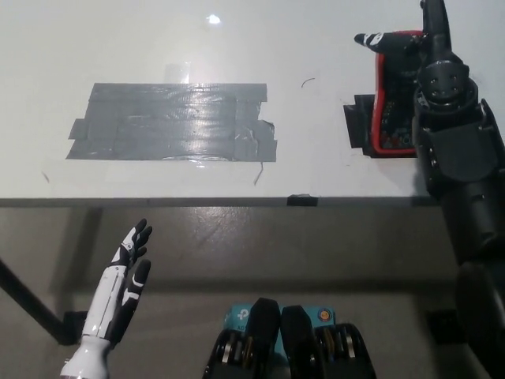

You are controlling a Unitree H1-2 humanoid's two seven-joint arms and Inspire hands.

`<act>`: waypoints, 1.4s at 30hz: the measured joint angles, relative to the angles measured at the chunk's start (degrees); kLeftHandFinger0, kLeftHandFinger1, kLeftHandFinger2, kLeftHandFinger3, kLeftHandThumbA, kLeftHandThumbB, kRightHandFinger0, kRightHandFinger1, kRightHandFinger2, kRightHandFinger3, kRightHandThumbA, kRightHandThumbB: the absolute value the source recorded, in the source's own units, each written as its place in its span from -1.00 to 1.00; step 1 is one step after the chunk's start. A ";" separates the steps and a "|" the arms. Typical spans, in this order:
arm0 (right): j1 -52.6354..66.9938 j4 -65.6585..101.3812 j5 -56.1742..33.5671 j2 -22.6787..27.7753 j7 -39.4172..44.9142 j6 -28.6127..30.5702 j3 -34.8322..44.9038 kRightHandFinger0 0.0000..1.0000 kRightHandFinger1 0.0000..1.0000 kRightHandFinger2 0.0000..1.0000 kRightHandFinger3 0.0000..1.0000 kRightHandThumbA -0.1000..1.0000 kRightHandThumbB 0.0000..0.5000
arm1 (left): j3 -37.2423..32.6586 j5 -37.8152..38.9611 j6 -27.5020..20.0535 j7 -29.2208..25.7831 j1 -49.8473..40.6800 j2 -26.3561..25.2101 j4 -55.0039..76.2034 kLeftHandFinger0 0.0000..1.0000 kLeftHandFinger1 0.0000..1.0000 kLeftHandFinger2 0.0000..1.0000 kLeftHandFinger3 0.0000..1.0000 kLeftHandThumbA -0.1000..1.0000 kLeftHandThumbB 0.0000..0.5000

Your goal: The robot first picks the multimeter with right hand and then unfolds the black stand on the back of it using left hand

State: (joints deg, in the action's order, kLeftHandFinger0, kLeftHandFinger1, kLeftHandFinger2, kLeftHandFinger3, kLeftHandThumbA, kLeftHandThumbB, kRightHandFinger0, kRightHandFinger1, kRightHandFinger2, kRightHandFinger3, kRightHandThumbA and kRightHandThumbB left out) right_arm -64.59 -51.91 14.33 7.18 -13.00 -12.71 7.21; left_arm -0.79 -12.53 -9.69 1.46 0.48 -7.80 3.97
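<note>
The red-cased multimeter (394, 110) lies flat at the table's far right, on a patch of black tape (357, 125). My black right arm comes up over it and hides its right side. My right hand (398, 43) is over the meter's top end, with one white-tipped finger (371, 38) stretched out past the top left corner; the rest of the hand is seen edge-on, pointing up past the meter's top edge. The meter's back and its stand are not visible. My white left hand (122, 288) rests open below the table's front edge at the lower left, far from the meter.
A large patch of grey tape (173, 122) covers the middle left of the white table (316, 174). The table's front edge (158, 201) runs across the picture; below it is grey floor, with a dark table leg (28, 304) at the lower left.
</note>
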 measured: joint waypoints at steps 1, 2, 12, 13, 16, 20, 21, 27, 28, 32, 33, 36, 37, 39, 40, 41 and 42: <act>-0.41 -0.86 0.01 0.06 -0.39 0.17 -0.20 1.00 1.00 1.00 1.00 1.00 0.12 | 0.00 0.00 0.00 0.00 0.00 0.00 0.00 1.00 1.00 1.00 1.00 1.00 -0.77; -0.66 -1.52 0.02 0.12 -0.71 0.32 -0.41 1.00 1.00 1.00 1.00 1.00 0.13 | 0.00 0.00 0.00 0.00 0.00 0.00 0.00 1.00 1.00 1.00 1.00 1.00 -0.78; -1.33 -6.11 0.45 1.76 -4.47 2.53 -3.88 1.00 1.00 1.00 1.00 0.94 0.23 | -0.01 0.01 0.00 0.01 0.04 -0.18 0.00 1.00 1.00 1.00 1.00 1.00 -0.76; -1.34 -6.28 0.48 1.89 -4.67 2.57 -4.19 1.00 1.00 1.00 1.00 0.91 0.25 | -0.01 0.01 0.00 0.01 0.04 -0.18 0.00 1.00 1.00 1.00 1.00 1.00 -0.77; -1.34 -6.61 0.49 2.05 -5.35 2.72 -4.88 1.00 1.00 1.00 1.00 0.91 0.24 | -0.01 0.00 0.00 0.01 0.10 -0.18 0.00 1.00 1.00 1.00 1.00 1.00 -0.79; -1.34 -6.91 0.44 2.07 -5.95 2.90 -5.45 1.00 1.00 1.00 1.00 0.85 0.24 | -0.01 0.01 0.00 0.01 0.13 -0.19 0.00 1.00 1.00 1.00 1.00 1.00 -0.80; -1.34 -6.94 0.38 2.07 -6.08 2.95 -5.44 1.00 1.00 1.00 1.00 0.84 0.24 | -0.01 0.01 0.00 0.01 0.13 -0.19 0.00 1.00 1.00 1.00 1.00 1.00 -0.80; -1.34 -7.19 0.10 2.06 -6.89 3.37 -5.41 1.00 1.00 1.00 1.00 0.84 0.21 | -0.01 0.01 -0.01 0.00 0.15 -0.19 0.00 1.00 1.00 1.00 1.00 1.00 -0.74; -1.34 -7.16 0.08 2.05 -6.96 3.40 -5.42 1.00 1.00 1.00 1.00 0.84 0.21 | -0.01 0.01 -0.01 0.01 0.16 -0.19 0.00 1.00 1.00 1.00 1.00 1.00 -0.74; -1.34 -6.91 0.10 1.97 -7.09 3.38 -5.56 1.00 1.00 1.00 1.00 1.00 0.30 | -0.01 0.01 -0.01 0.01 0.27 -0.20 0.00 1.00 1.00 1.00 1.00 1.00 -0.71; -1.30 -6.44 0.19 1.96 -7.10 3.24 -5.92 1.00 1.00 1.00 1.00 1.00 0.31 | -0.01 0.01 -0.01 0.01 0.27 -0.21 0.00 1.00 1.00 1.00 1.00 1.00 -0.71; -1.26 -4.92 0.39 1.94 -7.10 2.93 -6.88 1.00 1.00 1.00 1.00 1.00 0.31 | -0.01 0.04 0.00 0.01 0.29 -0.21 0.00 1.00 1.00 1.00 1.00 1.00 -0.71; -1.26 -4.45 0.41 1.93 -7.10 2.82 -7.13 1.00 1.00 1.00 1.00 1.00 0.31 | -0.01 0.04 0.00 0.01 0.31 -0.21 0.00 1.00 1.00 1.00 1.00 1.00 -0.71; -1.26 -3.58 0.41 1.92 -7.12 2.50 -7.47 1.00 1.00 1.00 1.00 1.00 0.31 | -0.01 0.03 0.00 0.01 0.52 -0.22 -0.01 1.00 1.00 1.00 1.00 1.00 -0.71; -1.26 -3.20 0.41 1.91 -7.13 2.38 -7.62 1.00 1.00 1.00 1.00 0.91 0.26 | -0.01 0.03 0.00 0.01 0.65 -0.24 -0.01 1.00 1.00 1.00 1.00 1.00 -0.72; -1.26 -2.89 0.41 1.90 -7.15 2.31 -7.76 1.00 1.00 1.00 1.00 0.91 0.25 | -0.01 0.03 0.00 0.01 0.78 -0.25 -0.01 1.00 1.00 1.00 1.00 1.00 -0.71; -1.26 -2.31 0.42 1.89 -7.23 2.28 -7.92 1.00 1.00 1.00 1.00 0.91 0.28 | -0.01 0.03 0.00 0.01 0.92 -0.25 0.00 1.00 1.00 1.00 1.00 1.00 -0.71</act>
State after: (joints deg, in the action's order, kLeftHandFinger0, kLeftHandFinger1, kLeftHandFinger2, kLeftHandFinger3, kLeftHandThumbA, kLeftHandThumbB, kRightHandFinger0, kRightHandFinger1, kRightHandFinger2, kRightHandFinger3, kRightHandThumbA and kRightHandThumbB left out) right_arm -65.85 -54.22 14.75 9.07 -20.23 -10.43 -0.70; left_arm -0.80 -12.49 -9.69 1.48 1.40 -8.05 3.96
